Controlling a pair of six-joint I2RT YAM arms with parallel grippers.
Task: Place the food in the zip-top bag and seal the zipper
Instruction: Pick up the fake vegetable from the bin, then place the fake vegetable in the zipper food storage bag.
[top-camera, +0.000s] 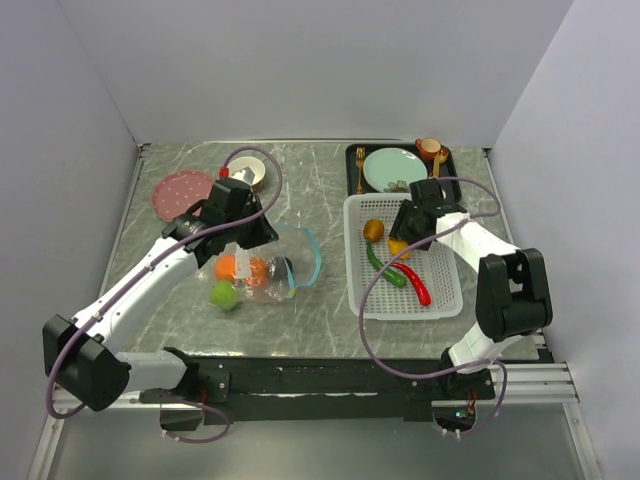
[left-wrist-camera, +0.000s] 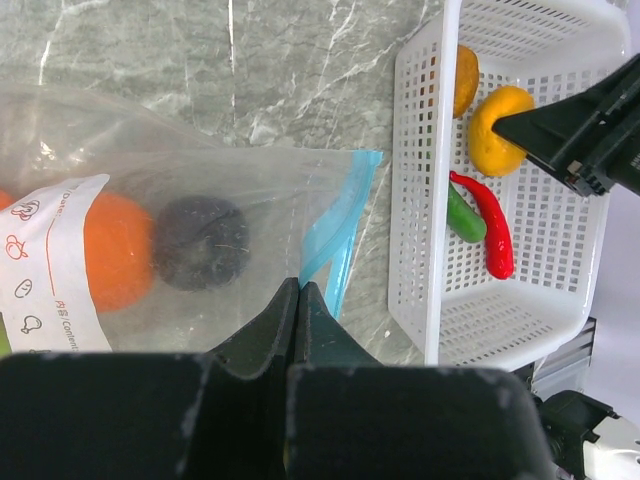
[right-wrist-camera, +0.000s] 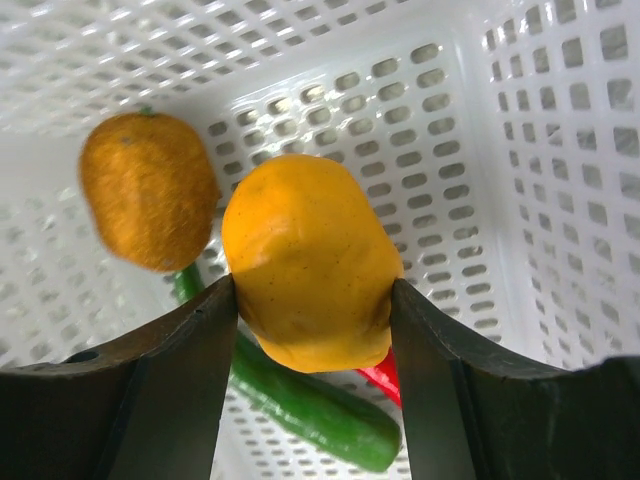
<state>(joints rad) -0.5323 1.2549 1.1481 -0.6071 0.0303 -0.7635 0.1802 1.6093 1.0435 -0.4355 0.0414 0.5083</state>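
right gripper (right-wrist-camera: 312, 292) clamped yellow-orange fruit (right-wrist-camera: 305, 240) inside the basket (right-wrist-camera: 560, 150), best lifted straight over its wall; left gripper (left-wrist-camera: 300, 292) pinched zip-top bag (left-wrist-camera: 240, 170) edge left of basket.

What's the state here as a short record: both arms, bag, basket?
left arm: left fingers shut on the zip-top bag edge, beside the zipper
right arm: right fingers shut on a yellow-orange fruit, inside the basket
in bag: orange, dark round fruit, green apple
bag mouth: open, not sealed
loose in basket: brownish fruit, green pepper, red chili
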